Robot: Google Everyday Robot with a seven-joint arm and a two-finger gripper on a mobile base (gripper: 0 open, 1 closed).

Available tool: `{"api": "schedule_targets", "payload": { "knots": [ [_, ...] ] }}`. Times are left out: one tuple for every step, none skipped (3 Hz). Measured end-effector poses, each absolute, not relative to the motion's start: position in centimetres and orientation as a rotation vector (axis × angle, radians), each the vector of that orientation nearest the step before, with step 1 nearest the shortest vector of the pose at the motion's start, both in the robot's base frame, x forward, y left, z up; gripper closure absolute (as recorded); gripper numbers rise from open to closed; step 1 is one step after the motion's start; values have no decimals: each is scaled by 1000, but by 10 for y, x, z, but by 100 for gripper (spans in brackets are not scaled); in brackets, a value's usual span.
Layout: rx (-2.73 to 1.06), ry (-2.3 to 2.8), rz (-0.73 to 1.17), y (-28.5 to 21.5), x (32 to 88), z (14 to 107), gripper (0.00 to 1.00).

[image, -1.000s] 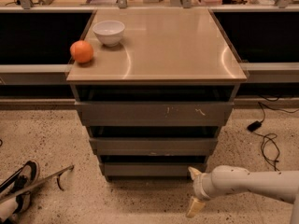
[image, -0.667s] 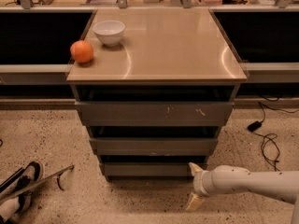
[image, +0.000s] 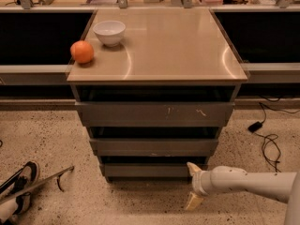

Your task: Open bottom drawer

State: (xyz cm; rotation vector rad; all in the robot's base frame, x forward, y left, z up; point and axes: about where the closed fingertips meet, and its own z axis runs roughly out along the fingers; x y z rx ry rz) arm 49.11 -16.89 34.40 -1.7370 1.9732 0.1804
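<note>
Claw (image: 193, 185) spread, low at right end of the narrow plain grey metal bottom drawer (image: 147, 170).
Best hook the front's top lip, then pull straight nearward.

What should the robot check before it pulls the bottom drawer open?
1. Gripper at the bottom drawer: ok, it is low, by the drawer's right end.
2. Fingers apart: ok, one up, one down.
3. Upper finger hooked on the drawer front: cannot tell.
4. Shoe out of the drawer's way: ok, it lies far to the left.
5. Orange safe from rolling: not ok, it sits at the top's left edge, so a jolt might move it.
</note>
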Motion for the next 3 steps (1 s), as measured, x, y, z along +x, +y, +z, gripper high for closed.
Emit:
{"api": "schedule_targets", "payload": {
  "knots": [
    [-1801, 1902, 176, -165, 514, 312, 0],
    [-1821, 1886, 178, -168, 533, 283, 0],
    [-1814, 1997, 178, -195, 540, 238, 0]
  ]
}}
